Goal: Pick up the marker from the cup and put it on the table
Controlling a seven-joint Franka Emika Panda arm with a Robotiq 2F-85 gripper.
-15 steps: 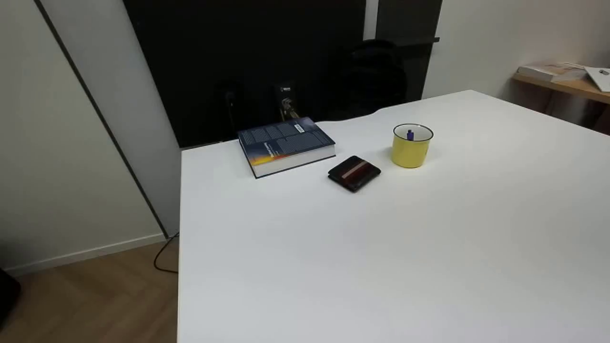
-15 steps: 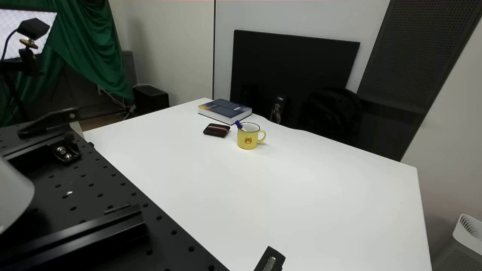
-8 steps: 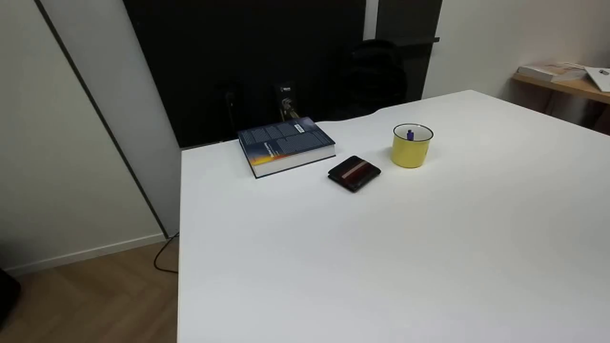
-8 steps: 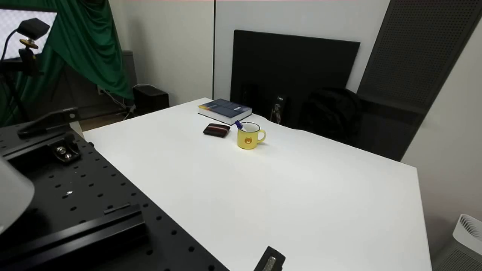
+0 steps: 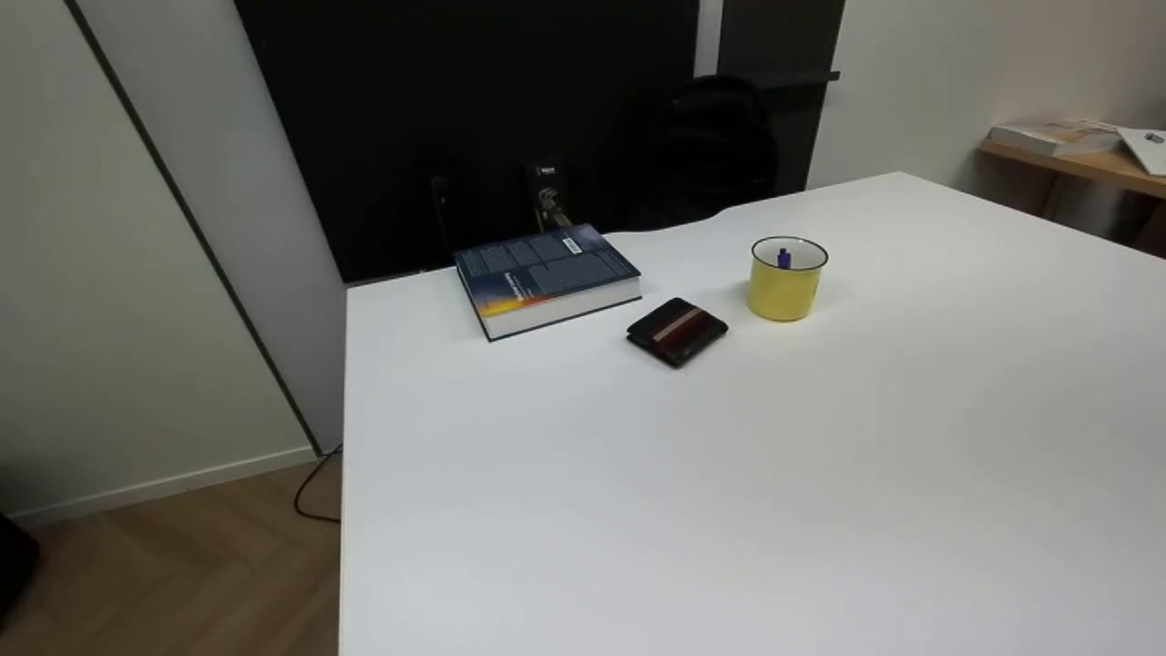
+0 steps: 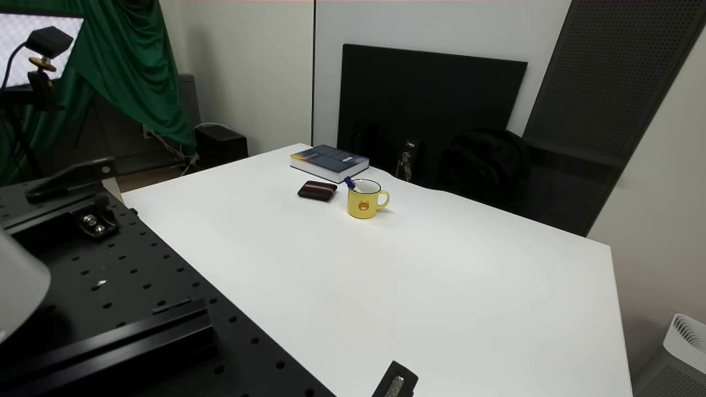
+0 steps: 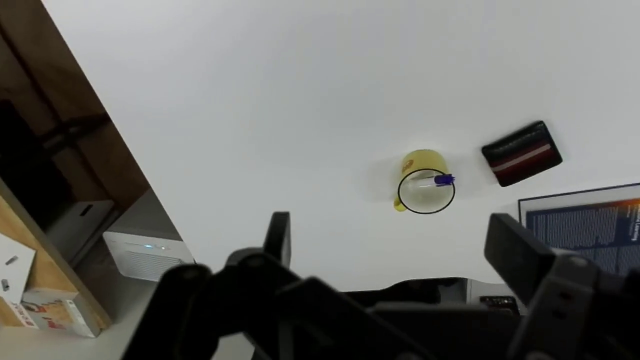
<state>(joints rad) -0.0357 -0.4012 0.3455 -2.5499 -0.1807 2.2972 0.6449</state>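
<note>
- Marker: in the cup, tilted. White barrel inside; dark blue cap end pokes past the rim on the side toward the wallet. Lower tip too faint to make out.
- Cup: yellow, upright on the counter; pale inside, dark line round the rim. Handle points away from the wallet. Small orange animal face on its wall, clear in an exterior view.
- Pincer: released, fingers spread wide apart. Enters from the bottom edge of the wrist view; cup and marker lie beyond the fingertips, clear of both.
- Wallet: dark, red and pale stripes, flat on the counter, near the cup, not touching it.
- Book: thick, dark blue cover, lying flat near the counter's edge in both exterior views; just beside the wallet, apart from it.
- Around the counter: black panel standing behind; perforated black plate along one edge; white vented unit off one corner; green curtain well apart.
</note>
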